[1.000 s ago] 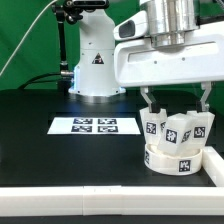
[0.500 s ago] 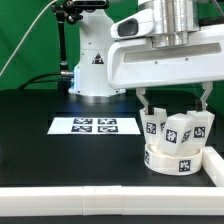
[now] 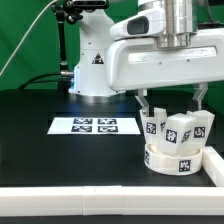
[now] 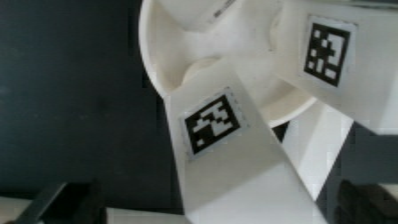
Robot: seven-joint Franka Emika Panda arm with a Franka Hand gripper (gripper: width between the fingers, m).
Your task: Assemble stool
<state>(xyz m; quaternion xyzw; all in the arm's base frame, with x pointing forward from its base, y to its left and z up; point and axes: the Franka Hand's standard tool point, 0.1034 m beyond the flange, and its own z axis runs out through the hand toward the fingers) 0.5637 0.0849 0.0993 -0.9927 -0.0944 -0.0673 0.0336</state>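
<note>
The marker board (image 3: 94,126) is seen at nine o'clock on the black worktop (image 3: 40,155). At four o'clock the seat (image 3: 175,158) is set, with the legs (image 3: 180,128) stood on it. Above them the hand (image 3: 172,98) is held released, nothing grasped.

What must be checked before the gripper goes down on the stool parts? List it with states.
1. Gripper jaws open: ok, the fingers stand wide apart.
2. Nothing held: ok, no part hangs between the fingers.
3. Gripper above the legs: ok, a finger shows on each side of the cluster in the exterior view.
4. Legs clear of each other for a single pick: not ok, they stand packed together on the seat.
5. Which leg lies between the fingers: cannot tell, the wrist view shows only close white surfaces and tags.
6. Marker board out of the way: ok, it lies apart from the stool parts.
</note>
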